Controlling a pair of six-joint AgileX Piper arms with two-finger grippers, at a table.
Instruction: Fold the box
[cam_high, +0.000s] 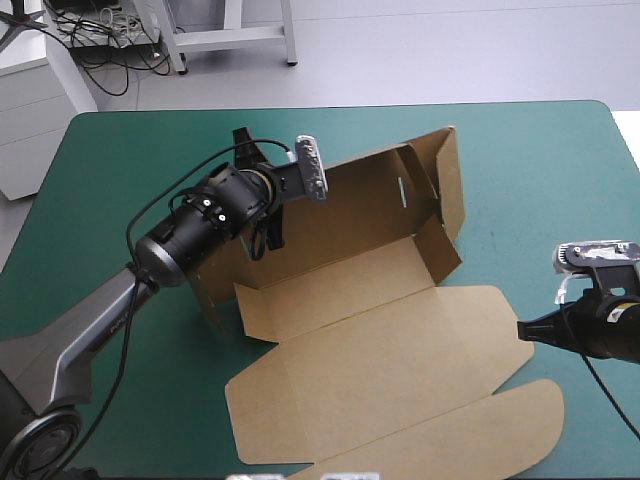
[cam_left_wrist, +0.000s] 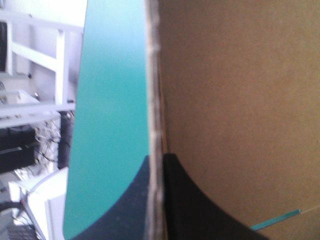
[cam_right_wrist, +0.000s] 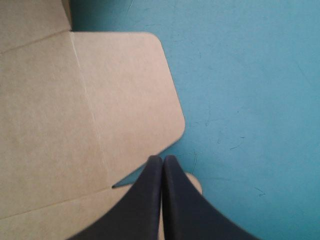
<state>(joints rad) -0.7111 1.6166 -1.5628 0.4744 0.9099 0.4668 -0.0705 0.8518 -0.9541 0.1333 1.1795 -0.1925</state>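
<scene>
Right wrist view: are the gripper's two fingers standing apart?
No, the right gripper is shut, its tips meeting in one pointed arch.

No text, brand, number or sign is showing legibly in any view. The box (cam_high: 380, 340) is presenting plain brown board, without print. A small pale label (cam_high: 617, 313) is showing on the right arm (cam_high: 590, 338) in the high view, but it is too small to read.
</scene>
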